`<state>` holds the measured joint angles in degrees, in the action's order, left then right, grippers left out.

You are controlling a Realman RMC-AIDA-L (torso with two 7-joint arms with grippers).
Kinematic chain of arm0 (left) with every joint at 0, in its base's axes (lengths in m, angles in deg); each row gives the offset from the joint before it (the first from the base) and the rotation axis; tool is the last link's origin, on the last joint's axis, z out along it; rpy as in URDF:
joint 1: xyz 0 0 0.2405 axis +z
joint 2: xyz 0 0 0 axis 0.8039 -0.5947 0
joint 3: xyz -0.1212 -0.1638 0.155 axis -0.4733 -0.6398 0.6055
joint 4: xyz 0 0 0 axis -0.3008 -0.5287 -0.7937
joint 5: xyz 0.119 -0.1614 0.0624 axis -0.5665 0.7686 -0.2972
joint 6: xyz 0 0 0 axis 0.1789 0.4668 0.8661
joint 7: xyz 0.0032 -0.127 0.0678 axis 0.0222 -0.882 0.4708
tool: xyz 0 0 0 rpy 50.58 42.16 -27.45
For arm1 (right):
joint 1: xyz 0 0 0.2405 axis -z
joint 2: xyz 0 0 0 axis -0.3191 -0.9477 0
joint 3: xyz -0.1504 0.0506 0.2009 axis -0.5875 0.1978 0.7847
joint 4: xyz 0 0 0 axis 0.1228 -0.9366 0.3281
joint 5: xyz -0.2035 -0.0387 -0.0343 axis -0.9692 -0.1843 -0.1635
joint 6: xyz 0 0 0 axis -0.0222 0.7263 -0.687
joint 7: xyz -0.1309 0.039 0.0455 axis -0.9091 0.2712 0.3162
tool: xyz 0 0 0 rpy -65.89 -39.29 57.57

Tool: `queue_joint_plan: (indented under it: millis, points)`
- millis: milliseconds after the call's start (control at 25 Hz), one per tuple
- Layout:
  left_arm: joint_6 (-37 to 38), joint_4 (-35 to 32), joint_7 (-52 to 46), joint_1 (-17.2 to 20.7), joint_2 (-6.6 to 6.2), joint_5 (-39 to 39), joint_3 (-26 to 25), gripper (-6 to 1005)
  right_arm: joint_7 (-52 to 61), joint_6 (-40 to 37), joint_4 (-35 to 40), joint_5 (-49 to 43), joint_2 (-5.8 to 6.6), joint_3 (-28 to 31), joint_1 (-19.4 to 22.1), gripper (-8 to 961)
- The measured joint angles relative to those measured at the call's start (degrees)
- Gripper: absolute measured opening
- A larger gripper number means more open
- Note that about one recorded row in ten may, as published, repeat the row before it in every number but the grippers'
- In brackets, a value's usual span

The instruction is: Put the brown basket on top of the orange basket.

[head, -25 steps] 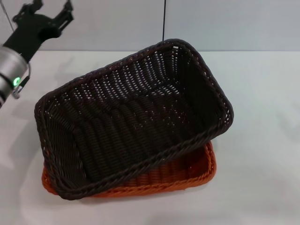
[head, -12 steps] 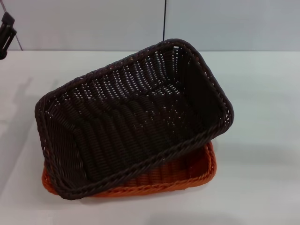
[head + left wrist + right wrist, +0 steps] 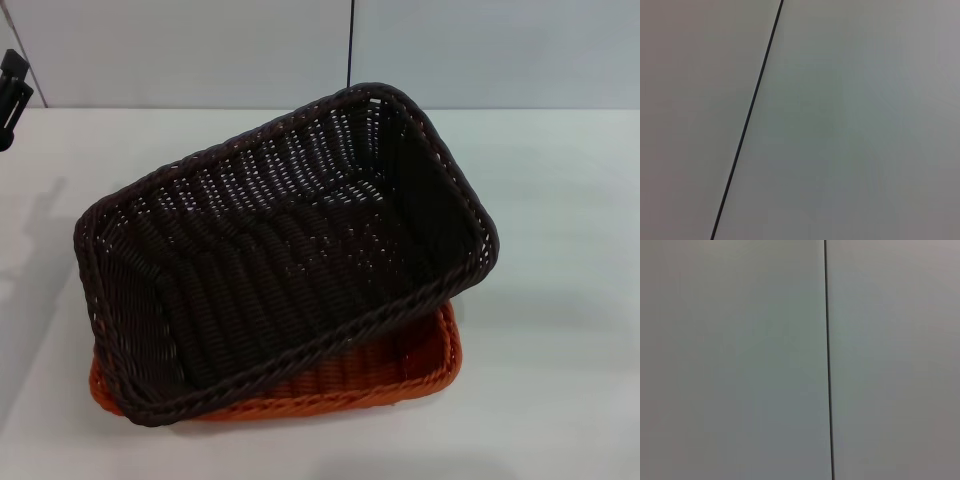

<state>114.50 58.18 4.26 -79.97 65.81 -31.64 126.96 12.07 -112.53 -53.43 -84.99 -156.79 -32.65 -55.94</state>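
Left gripper (image 3: 12, 95) shifted sideways to the edge, jaws unreadable; brown basket (image 3: 285, 250) askew atop orange basket (image 3: 420, 365).

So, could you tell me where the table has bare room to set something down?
Bare table lies right of the brown basket, which sits skewed on the orange basket; also behind them toward the wall. The left gripper borders the far-left edge.

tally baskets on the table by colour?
Brown basket: 1, sitting askew on the orange one
Orange basket: 1, underneath on the white table
Total: 2 baskets
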Motion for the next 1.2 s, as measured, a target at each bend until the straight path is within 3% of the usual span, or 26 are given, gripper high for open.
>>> queue_joint_plan:
  millis: [1200]
  points:
    - [1.18,1.28,5.10,-0.23,0.02,-0.40,0.64,844,0.63,4.13,-5.79,0.08,-0.18,-0.01,0.04,636]
